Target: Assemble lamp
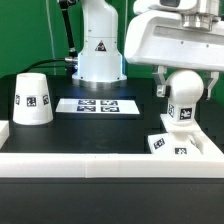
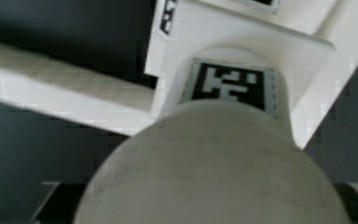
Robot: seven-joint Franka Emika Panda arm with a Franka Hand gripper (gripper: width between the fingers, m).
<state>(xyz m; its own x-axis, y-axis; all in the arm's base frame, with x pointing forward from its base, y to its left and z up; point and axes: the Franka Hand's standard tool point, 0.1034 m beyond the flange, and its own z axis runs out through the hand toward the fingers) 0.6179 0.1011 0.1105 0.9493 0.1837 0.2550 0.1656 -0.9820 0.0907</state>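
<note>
Clearly you kept the gripper (image 1: 183, 97) closed on the bulb (image 1: 184, 88) while the bulb stood upright on the base (image 1: 180, 142).

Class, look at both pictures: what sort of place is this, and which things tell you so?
Most likely a robotics lab test bench: a fixed robot arm base stands on a black table, a marker board with square tags lies flat on it, and the white lamp parts carry similar tags, like the lamp shade.
</note>
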